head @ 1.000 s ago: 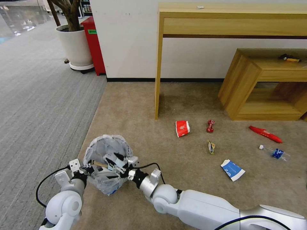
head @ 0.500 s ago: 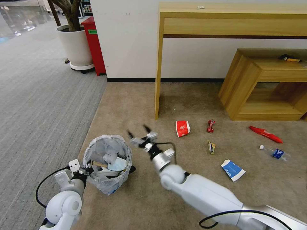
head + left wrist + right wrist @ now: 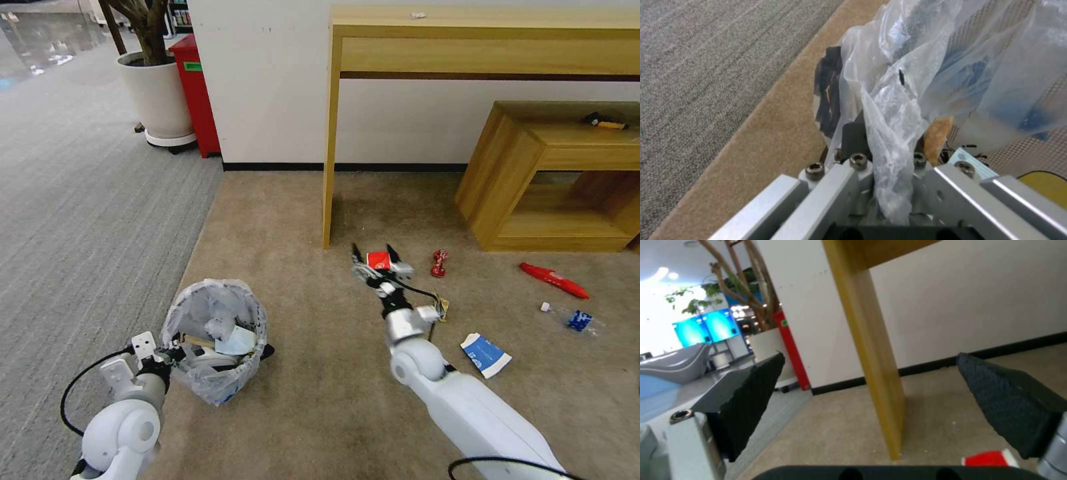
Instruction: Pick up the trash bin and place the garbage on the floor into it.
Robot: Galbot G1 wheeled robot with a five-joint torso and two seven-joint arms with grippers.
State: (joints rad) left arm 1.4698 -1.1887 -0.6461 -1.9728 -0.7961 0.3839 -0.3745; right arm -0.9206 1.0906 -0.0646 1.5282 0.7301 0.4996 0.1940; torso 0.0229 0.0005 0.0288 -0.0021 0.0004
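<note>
The trash bin (image 3: 220, 383), black with a crinkly clear bag, hangs low over the beige floor (image 3: 300, 220) at front left. My left gripper (image 3: 175, 352) (image 3: 889, 150) is shut on its rim and bag. Inside lie a pale-blue mask (image 3: 235, 341), a stick (image 3: 197, 341) and white crumpled paper (image 3: 219, 327). My right gripper (image 3: 375, 252) (image 3: 880, 400) is open, stretched forward just over the red paper cup (image 3: 380, 262) (image 3: 989, 458). More garbage lies to the right: a red wrapper (image 3: 438, 262), a small wrapper (image 3: 440, 307), a blue-white carton (image 3: 485, 353), a long red wrapper (image 3: 553, 279) and a clear bottle (image 3: 575, 319).
A tall wooden table's leg (image 3: 329, 147) (image 3: 871, 350) stands just behind the cup. A low wooden shelf (image 3: 533, 180) is at the back right. A white plant pot (image 3: 157, 93) and a red box (image 3: 197, 93) stand on the grey ribbed carpet (image 3: 87, 220) at the left.
My right gripper left the bin, swung forward and right, and now hovers open over the red cup. The mask stays in the bin. The bin shifted slightly left.
</note>
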